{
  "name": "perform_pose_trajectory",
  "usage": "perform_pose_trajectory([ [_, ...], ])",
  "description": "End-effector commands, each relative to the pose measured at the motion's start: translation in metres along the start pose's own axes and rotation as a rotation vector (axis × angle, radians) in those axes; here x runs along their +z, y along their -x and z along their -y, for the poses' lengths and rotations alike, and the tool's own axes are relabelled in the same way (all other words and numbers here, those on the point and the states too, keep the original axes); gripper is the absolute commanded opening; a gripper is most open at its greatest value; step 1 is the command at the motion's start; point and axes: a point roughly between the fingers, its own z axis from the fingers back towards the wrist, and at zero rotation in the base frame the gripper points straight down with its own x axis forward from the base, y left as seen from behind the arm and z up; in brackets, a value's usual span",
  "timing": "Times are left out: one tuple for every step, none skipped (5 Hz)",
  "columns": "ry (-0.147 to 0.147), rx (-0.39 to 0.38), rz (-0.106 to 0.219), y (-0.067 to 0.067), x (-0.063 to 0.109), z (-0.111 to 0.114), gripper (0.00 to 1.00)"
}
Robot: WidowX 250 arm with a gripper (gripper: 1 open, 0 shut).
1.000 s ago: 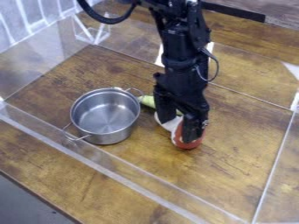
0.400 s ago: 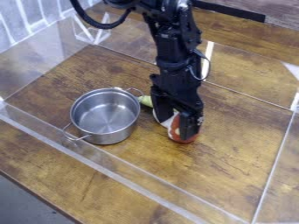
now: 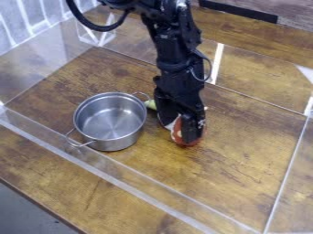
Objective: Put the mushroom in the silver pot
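Note:
The mushroom [image 3: 188,135], reddish-brown with a pale base, lies on the wooden table just right of the silver pot [image 3: 110,121]. The pot is round and shiny, stands upright with nothing in it, and has a thin loop handle at its lower left. My black gripper [image 3: 184,126] points straight down over the mushroom. Its fingers are closed on either side of the cap and grip it. The arm hides the mushroom's upper part.
A yellow-green vegetable [image 3: 154,105] lies between the pot and the gripper, partly hidden behind the arm. Clear plastic walls [image 3: 146,196] fence the wooden table on all sides. Bare wood shows to the right and in front.
The gripper has shifted left with the mushroom in its grip. The mushroom has moved with it, and the pot has stayed in place.

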Motion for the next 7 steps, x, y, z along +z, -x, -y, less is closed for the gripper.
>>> perform_pose_trajectory([
  [-0.019,0.038,0.031,0.005,0.014,-0.014,1.0],
  [-0.016,0.039,0.04,0.006,0.021,-0.01,1.0],
  [-0.013,0.032,0.047,0.01,0.019,0.003,1.0],
  [-0.007,0.029,0.051,0.013,0.016,0.016,1.0],
  [0.004,0.003,0.05,0.005,0.015,0.023,1.0],
  [0.017,-0.022,0.048,-0.004,0.013,0.031,1.0],
  [0.013,-0.012,0.046,0.004,0.016,0.04,0.0],
])
